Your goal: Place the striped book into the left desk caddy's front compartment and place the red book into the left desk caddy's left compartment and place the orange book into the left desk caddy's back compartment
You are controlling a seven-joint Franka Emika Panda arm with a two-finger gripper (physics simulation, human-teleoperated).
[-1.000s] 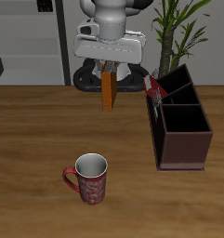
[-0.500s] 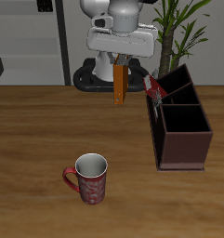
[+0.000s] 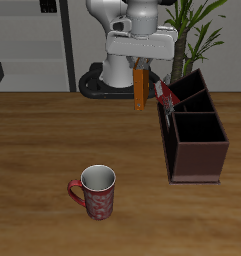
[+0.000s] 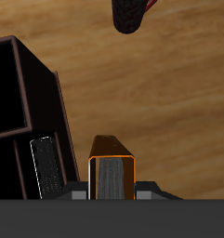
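While the claw [image 3: 141,64] is clamped shut on the orange book [image 3: 142,86], that book hangs upright w/ its long axis vertical, well above the bench [image 3: 52,140], just beside the left desk caddy [image 3: 195,140] on the side away from the plant. So the key relation: caddy's back compartment lies to the right of the book in the exterior view and lower down; the book must go sideways over the tall thin wall, then down.

Wrist view shows the book's [image 4: 112,175] greyish page edge framed by orange cover, held between the fingers, w/ the caddy's [image 4: 30,102] dark wall and open cell just beside it. A striped book [image 4: 46,165] stands in a cell there, dark w/ pale stripe; can't tell which compartment from this view alone. Red book [image 3: 165,95] seems to poke out at the caddy's far corner, tilted, partly hidden.

Arm pose: wrist points straight down, arm reaching fwd from base at the far side, claw high. Mug [image 3: 94,191] sits near the bench's front edge, well apart, no obstacle.

Judgement: orange book is the last one to place; next move needs a short sideways shift before lowering. Risk: book's lower edge clipping the caddy wall.
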